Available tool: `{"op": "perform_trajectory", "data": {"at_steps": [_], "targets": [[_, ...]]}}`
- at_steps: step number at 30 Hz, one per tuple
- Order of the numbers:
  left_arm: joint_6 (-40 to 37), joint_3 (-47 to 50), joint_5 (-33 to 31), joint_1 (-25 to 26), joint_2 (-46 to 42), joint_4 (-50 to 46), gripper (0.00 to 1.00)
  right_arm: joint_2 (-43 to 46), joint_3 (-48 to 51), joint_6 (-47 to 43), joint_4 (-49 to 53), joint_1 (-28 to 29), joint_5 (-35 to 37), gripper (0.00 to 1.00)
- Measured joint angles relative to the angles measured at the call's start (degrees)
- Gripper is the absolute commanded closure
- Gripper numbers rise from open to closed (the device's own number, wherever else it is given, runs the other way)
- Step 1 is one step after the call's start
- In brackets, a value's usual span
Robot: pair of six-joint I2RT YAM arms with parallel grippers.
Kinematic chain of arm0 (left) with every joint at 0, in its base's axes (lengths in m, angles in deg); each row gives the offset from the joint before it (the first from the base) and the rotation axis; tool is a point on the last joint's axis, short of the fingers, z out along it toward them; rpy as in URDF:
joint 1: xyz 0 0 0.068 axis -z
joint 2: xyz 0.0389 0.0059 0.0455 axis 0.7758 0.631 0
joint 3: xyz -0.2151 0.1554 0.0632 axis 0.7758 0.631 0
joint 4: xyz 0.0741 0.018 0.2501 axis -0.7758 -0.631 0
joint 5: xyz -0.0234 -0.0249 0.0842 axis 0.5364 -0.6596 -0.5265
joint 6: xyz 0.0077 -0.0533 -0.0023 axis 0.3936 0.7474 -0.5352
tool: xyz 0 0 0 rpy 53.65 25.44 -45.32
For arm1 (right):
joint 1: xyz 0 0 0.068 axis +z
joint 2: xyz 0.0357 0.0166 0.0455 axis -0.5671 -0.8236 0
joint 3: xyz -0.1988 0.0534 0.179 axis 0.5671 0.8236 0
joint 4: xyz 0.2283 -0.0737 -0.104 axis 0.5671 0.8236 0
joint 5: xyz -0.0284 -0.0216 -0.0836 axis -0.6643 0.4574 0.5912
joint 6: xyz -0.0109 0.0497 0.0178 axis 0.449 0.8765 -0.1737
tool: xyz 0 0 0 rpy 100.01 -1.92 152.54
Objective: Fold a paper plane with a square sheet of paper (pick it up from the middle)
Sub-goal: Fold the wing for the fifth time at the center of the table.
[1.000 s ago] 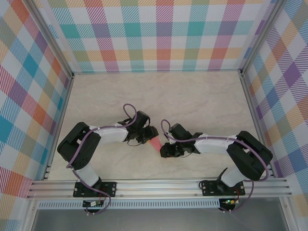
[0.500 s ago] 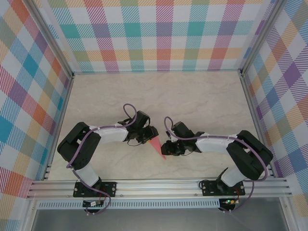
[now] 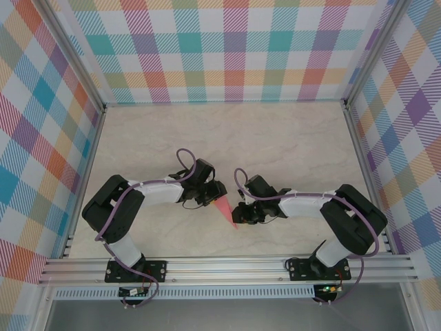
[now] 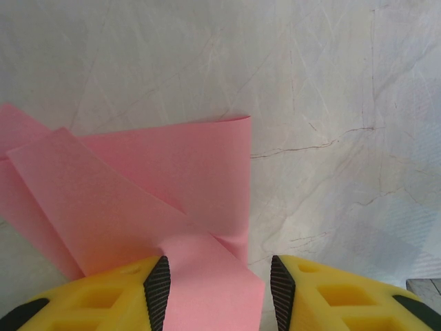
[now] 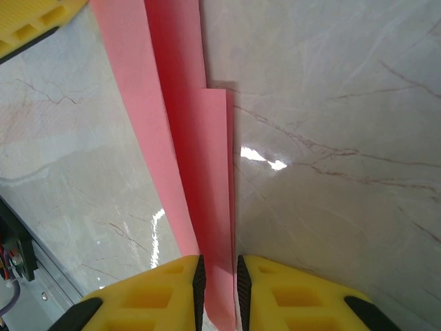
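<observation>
Salmon-pink folded paper plane, a narrow pointed dart, spans between the two grippers over the near-middle of the beige marble-look table. Left gripper: yellow fingers partly spread, wide end of the paper sitting between the black pads; can't tell if it's actually clamped. Right gripper: pads nearly together, pinching the narrow folded end.

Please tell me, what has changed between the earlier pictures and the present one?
The right claw closed tighter on the pink paper and shifted a little. In the top view, more of the paper now shows: a pointed strip reaching toward the near edge. The left claw kept its place and stayed partly open around the paper.
</observation>
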Motion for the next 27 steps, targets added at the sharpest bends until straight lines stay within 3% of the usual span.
{"op": "perform_trajectory", "data": {"at_steps": [23, 27], "targets": [[0.0, 0.0, 0.0, 0.0, 0.0, -0.02, 0.55, -1.7, -6.38, -5.18, 11.54, 1.09, 3.8, 0.78], [-0.02, 0.0, 0.0, 0.0, 0.0, -0.04, 0.54, 0.87, -6.38, -5.22, 13.7, 1.09, 4.37, 0.71]]}}
